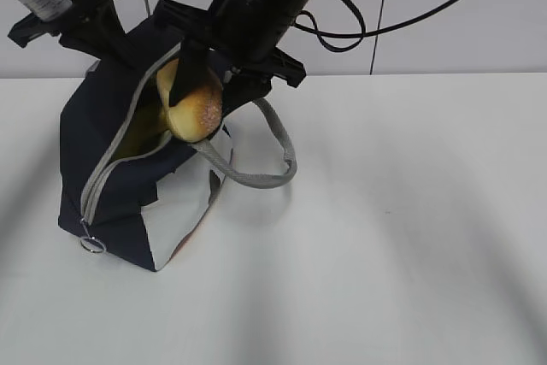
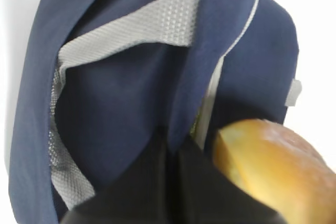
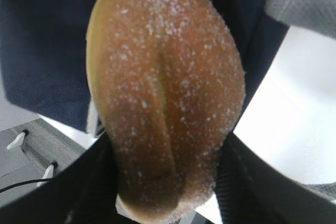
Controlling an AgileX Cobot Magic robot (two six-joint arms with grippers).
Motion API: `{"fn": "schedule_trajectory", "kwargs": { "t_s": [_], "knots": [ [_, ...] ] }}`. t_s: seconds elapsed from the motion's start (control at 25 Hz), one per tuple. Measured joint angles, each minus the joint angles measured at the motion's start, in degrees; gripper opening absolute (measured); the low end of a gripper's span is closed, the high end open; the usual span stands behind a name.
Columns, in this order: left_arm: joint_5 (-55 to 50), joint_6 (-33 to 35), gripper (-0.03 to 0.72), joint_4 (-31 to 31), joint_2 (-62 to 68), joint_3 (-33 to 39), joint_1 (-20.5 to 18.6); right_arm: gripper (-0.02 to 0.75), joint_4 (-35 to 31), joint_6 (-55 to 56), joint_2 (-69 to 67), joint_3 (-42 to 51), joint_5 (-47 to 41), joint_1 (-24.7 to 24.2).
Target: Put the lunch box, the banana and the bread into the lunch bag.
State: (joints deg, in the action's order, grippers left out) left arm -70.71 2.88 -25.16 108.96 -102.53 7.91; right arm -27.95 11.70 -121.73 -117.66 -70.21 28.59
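The lunch bag [image 1: 120, 185] is a boxy, soft fabric shape in dark navy, with a white side panel near its lower front corner and a grey zipper track curving along the open top edge down to a metal ring pull [image 1: 92, 245]. A woven grey strap handle [image 1: 261, 168] loops out over the white table [image 1: 410, 237] to the bag's right. The weave of the strap shows as a fine diamond texture in the left wrist view, where the navy cloth folds over itself.

The bread [image 1: 195, 102] is a rounded oval loaf, golden at the edges and reddish-brown on top, dusted with pale specks and marked by 1 shallow slash running lengthwise. It sits right at the bag's mouth, partly inside the opening, above something yellow in the bag's interior that is too hidden to name.

The right gripper [image 1: 201, 83] grips the bread, its 2 dark jaws set about half apart on either side of the loaf. The left gripper [image 2: 173, 156] is closed, and its fingers pinch a fold of the navy fabric at the bag's rear top edge, beside the opening. Both arms crowd over the bag and hide its back rim. The lunch box is not visible in any view.
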Motion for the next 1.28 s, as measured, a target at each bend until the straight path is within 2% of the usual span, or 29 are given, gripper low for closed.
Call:
{"fn": "schedule_trajectory", "kwargs": {
  "t_s": [0.12,0.48,1.0,1.08,1.28],
  "knots": [
    [0.0,0.0,-0.003,-0.5,0.0,0.0,0.0,0.372,4.3,2.4,-0.2,0.0,0.0,0.0],
    [0.0,0.0,-0.003,-1.2,0.0,0.0,0.0,0.37,9.4,6.5,-0.7,0.0,3.5,2.8],
    [0.0,0.0,-0.003,-1.3,-0.1,0.0,0.0,0.375,7.7,8.4,-4.7,-1.4,9.3,4.8],
    [0.0,0.0,-0.003,-1.3,-0.1,0.0,0.0,0.41,7.3,8.4,-4.7,-1.4,10.9,5.0],
    [0.0,0.0,-0.003,-1.5,-0.1,0.0,0.0,0.571,7.0,6.9,-4.7,-1.4,12.0,5.2]
  ]
}}
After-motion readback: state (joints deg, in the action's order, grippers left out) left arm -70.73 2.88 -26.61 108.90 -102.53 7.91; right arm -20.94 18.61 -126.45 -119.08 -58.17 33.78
